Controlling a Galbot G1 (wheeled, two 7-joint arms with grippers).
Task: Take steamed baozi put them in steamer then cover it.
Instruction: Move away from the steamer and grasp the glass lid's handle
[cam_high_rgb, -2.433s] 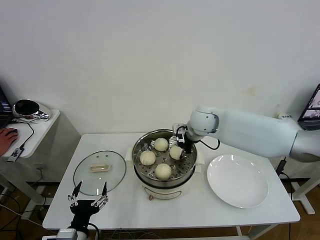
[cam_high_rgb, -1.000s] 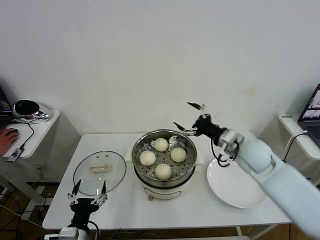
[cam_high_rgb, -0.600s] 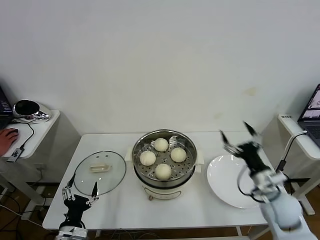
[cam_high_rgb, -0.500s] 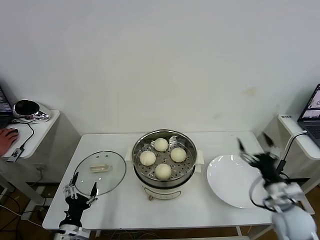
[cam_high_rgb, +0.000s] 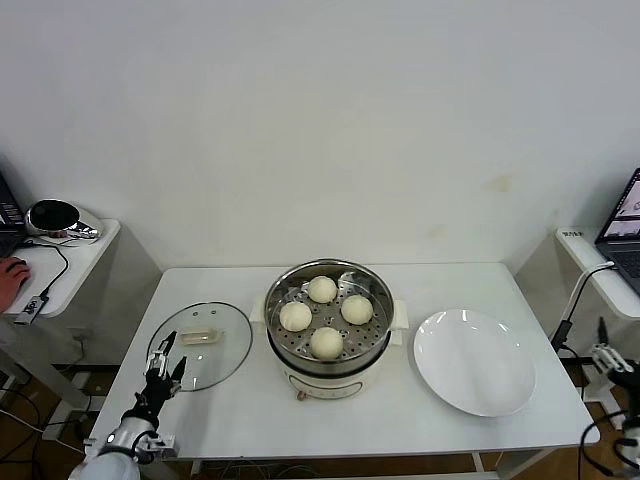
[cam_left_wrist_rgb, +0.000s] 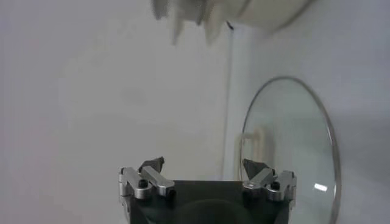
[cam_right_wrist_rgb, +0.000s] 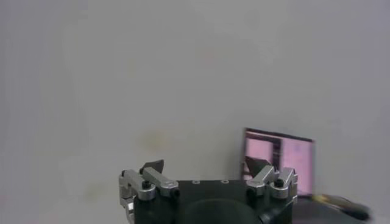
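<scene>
Several white-cream baozi (cam_high_rgb: 326, 342) lie on the perforated tray inside the shiny steamer (cam_high_rgb: 283, 352) at the middle of the table. The glass cover (cam_high_rgb: 222, 358) with its cream handle lies flat on the table to the steamer's left; the left wrist view shows it too, the cover (cam_left_wrist_rgb: 292, 152). My left gripper (cam_high_rgb: 167, 353) hangs open at the cover's near-left rim, with nothing between its fingers; in its own view the left gripper (cam_left_wrist_rgb: 203, 165) is empty. My right gripper (cam_high_rgb: 609, 358) is raised, past the table's right edge, and the right gripper (cam_right_wrist_rgb: 207, 166) faces a bare wall, open and empty.
A white plate (cam_high_rgb: 475, 362) with nothing on it lies right of the steamer. A side table with a mouse and a person's hand (cam_high_rgb: 12, 270) stands at the far left. A laptop screen (cam_right_wrist_rgb: 279, 158) stands beyond the right gripper.
The right arm has let go of the last baozi, pulled away from the steamer, and swung right past the table's edge. The left gripper has moved down toward the cover's rim.
</scene>
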